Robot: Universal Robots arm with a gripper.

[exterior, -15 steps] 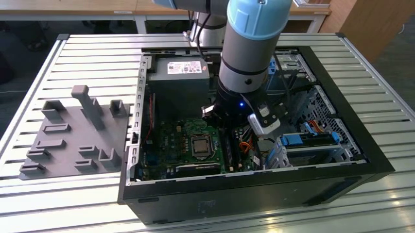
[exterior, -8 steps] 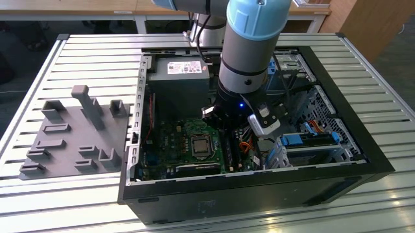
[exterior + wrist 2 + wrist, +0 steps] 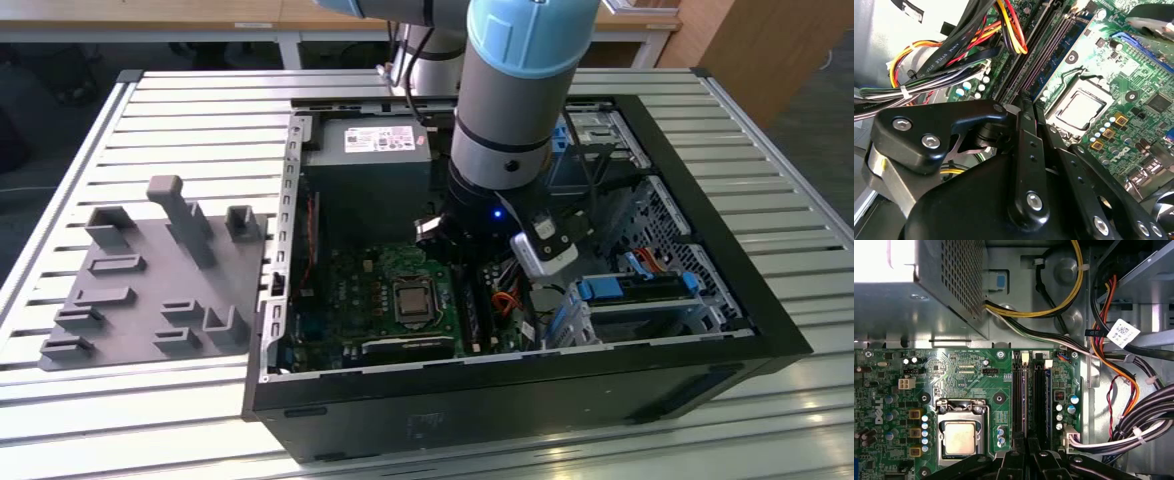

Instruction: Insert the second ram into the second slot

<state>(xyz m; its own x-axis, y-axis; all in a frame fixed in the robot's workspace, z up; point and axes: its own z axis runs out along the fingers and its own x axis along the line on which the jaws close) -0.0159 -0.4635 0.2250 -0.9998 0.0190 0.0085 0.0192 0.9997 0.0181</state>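
Note:
My gripper [image 3: 461,265] reaches down into the open computer case [image 3: 747,300], over the green motherboard [image 3: 969,375]. Four long black memory slots [image 3: 1019,395] lie side by side next to the processor socket [image 3: 960,437]. A thin blue board edge runs along two; I take the one in the slot [image 3: 1040,395] nearer the socket for the second ram [image 3: 1047,397], standing edge-on. In both wrist views the black fingers are shut together, with the gripper [image 3: 1026,440] [image 3: 1023,97] at the near end of these slots [image 3: 1046,47]. Whether the tips touch a stick is hidden.
A power supply [image 3: 367,150] fills the case's far corner. Cable bundles [image 3: 1134,430] crowd the side of the slots away from the socket. Blue drive-bay clips [image 3: 627,290] sit at the exterior view's right. A grey fixture plate [image 3: 147,280] lies on the slatted table [image 3: 200,110].

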